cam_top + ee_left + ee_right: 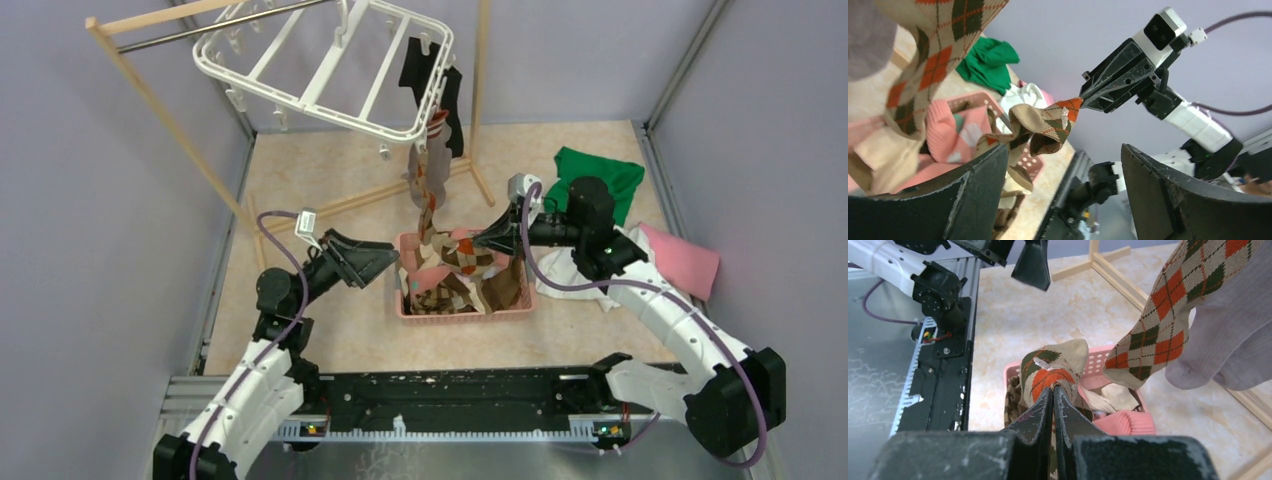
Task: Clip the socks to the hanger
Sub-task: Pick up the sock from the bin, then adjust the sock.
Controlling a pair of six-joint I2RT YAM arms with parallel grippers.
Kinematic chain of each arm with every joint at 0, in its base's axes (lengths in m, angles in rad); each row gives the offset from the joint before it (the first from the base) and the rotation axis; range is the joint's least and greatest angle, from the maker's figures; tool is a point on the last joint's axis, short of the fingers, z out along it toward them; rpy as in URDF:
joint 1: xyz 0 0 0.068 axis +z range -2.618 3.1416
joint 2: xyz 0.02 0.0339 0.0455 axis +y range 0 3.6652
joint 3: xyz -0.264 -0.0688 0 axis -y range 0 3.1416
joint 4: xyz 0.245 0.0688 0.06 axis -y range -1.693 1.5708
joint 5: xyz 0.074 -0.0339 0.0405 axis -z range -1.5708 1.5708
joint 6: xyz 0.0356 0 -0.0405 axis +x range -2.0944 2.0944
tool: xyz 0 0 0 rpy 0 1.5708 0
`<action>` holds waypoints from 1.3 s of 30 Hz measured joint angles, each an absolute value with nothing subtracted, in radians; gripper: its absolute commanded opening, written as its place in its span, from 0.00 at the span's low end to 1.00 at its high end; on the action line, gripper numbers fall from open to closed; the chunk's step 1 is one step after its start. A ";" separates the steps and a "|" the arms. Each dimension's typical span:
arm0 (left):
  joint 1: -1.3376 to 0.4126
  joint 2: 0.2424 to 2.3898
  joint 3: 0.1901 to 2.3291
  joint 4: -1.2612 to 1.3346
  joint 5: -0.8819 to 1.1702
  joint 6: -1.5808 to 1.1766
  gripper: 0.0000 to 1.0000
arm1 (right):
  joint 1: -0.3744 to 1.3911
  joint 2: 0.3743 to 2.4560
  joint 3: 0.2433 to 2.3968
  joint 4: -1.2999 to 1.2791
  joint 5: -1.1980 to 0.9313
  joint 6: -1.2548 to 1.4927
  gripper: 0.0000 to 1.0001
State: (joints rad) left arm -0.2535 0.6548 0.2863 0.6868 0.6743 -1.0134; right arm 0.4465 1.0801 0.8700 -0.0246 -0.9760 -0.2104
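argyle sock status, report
Right claw shut on argyle sock, held over pink basket. Left claw open, empty, facing it. Sock not yet at hanger; hanging socks dangle close by.

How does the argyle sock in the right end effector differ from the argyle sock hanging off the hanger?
The pinched sock is bunched and folded in the shut right end effector; the hanging sock drapes at full length. The pinched sock sits just over the pink basket; the hanging sock dangles from the hanger. Both are tan argyle with orange and dark diamonds.
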 measured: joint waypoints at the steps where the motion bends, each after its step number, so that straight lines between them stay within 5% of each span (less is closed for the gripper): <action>1: -0.265 0.664 0.286 0.681 0.664 -1.054 0.88 | 0.447 1.078 0.855 0.013 -0.981 -0.178 0.00; 9: -0.409 0.767 0.286 0.570 0.549 -1.356 0.99 | 0.447 1.075 0.816 0.199 -1.000 -0.033 0.00; 26: -0.585 0.966 0.360 0.589 0.330 -1.706 0.97 | 0.512 1.091 0.816 0.300 -1.018 -0.057 0.00; 33: -0.587 0.958 0.361 0.590 0.289 -1.730 0.84 | 0.551 1.098 0.816 0.276 -1.019 -0.097 0.00; 39: -0.595 0.968 0.368 0.592 0.290 -1.732 0.54 | 0.582 1.108 0.811 0.273 -1.019 -0.120 0.00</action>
